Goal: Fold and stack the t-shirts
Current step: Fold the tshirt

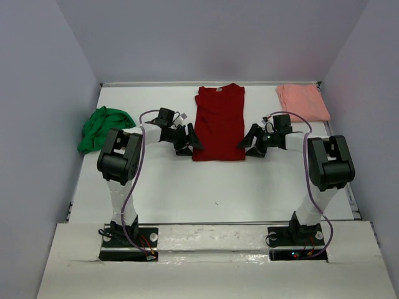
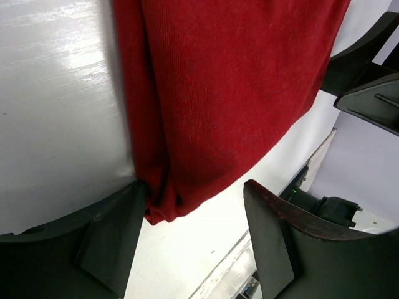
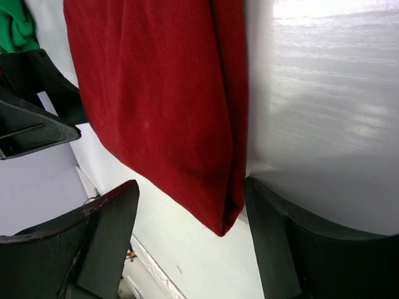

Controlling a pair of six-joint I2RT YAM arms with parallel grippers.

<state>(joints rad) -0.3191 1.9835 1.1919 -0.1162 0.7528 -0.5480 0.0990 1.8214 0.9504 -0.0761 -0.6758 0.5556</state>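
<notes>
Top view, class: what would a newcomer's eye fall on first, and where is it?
The dark red shirt lies flat in the centre, folded into a long strip. The left fingers and right fingers stand open at its two near corners. A crumpled green shirt sits at the left edge and a folded pink shirt in the far right corner.

In both wrist views the dark red cloth t-shirt (image 2: 218, 93) runs off the frame at twelve o'clock, with only one folded hem corner showing. The left arm's black fingers (image 2: 106, 243) and the right arm's black fingers (image 3: 293, 249) are cut off at six o'clock. The crumpled bright green t-shirt (image 3: 14, 25) is a scrap clipped at eleven o'clock. From above, whether fingers touch cloth is too small to tell.
</notes>
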